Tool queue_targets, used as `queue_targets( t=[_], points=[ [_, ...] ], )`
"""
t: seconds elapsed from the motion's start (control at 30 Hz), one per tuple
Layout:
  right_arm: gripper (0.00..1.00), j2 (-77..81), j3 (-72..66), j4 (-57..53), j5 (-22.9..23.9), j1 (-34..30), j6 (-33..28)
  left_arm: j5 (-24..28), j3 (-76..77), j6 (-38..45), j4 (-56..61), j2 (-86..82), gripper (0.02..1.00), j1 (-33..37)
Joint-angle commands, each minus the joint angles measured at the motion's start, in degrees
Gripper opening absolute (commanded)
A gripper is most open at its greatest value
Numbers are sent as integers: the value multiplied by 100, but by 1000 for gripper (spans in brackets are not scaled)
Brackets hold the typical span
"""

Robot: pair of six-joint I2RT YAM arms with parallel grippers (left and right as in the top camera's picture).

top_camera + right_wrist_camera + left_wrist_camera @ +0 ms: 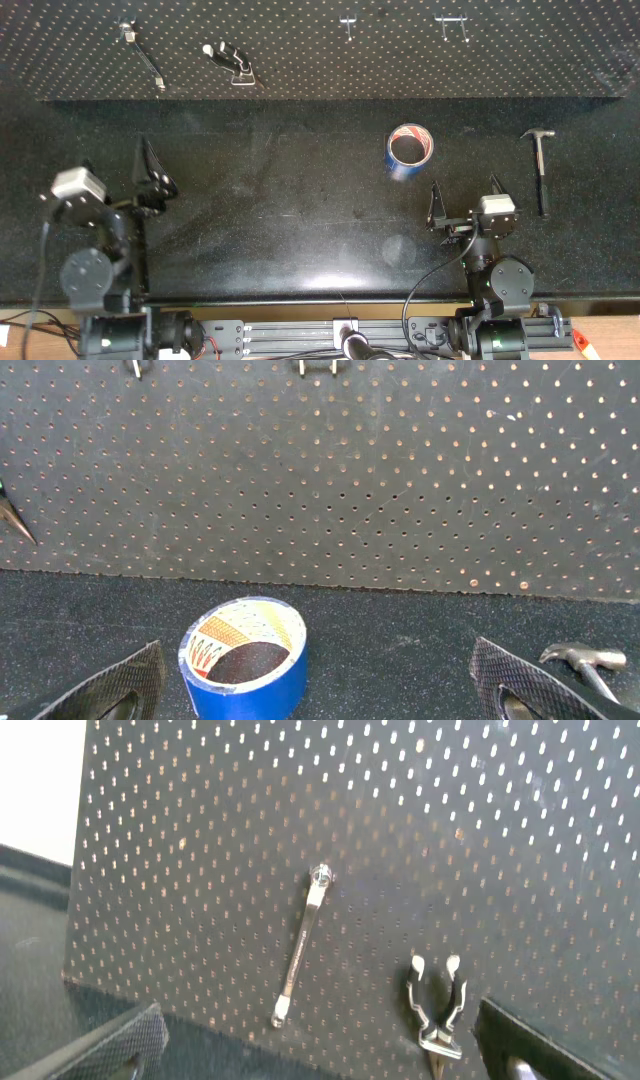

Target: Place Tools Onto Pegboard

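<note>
A wrench (146,56) (302,945) hangs on the black pegboard (300,70) at the upper left, and a pair of pliers hangs just right of it. A blue tape roll (409,151) (243,657) stands on the black table, a little ahead of my right gripper (466,203), which is open and empty. A hammer (540,166) (585,659) lies flat to the right of the roll. My left gripper (150,175) is open and empty at the table's left, facing the wrench and pliers.
One single and one double bare metal hook (347,22) (452,22) stick out of the pegboard at the upper right, also in the right wrist view as hooks (317,367). The pegboard's foot (320,98) runs across the table's far side.
</note>
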Motion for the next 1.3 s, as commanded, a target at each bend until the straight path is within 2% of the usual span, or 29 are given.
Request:
queue_targets(
  t=[0.03,0.17,0.3,0.4,0.5,0.9,0.97,1.0,1.03,1.1,1.17,1.3],
  points=[
    [989,-37,-26,-17,-9,-15,-83,111,-1504,-109,542,-1211,996,-87],
    [991,-37,-26,-17,-9,-15,-83,179,-2240,-109,535,-1969,996,-240],
    [989,-37,-26,-17,-11,-15,-83,186,-2247,334,-219,-2164,996,-391],
    [991,-37,-26,-17,-11,-15,-83,673,-2247,1097,-452,-2164,998,-393],
    [989,-37,-26,-17,-9,-15,-83,667,-2247,1635,-452,-2164,996,-870],
    [989,-37,-26,-17,-2,-15,-83,669,-2247,1633,-450,-2157,996,-822],
    [989,-37,-26,-20,122,-15,-79,669,-2247,1633,-450,-2157,993,-822],
    [989,-37,17,61,118,-13,304,669,-2247,1633,-450,-2157,996,-822],
    [989,166,229,149,26,-9,748,669,-2247,1633,-450,-2157,996,-822],
    [989,1099,1012,52,-485,55,769,669,-2247,1633,-450,-2157,996,-822],
    [991,2288,1996,-487,-516,219,1241,669,-2247,1633,-450,-2157,996,-822],
    [991,5366,4376,-2321,-660,1261,1296,669,-2247,1633,-450,-2157,993,-822]
  ],
)
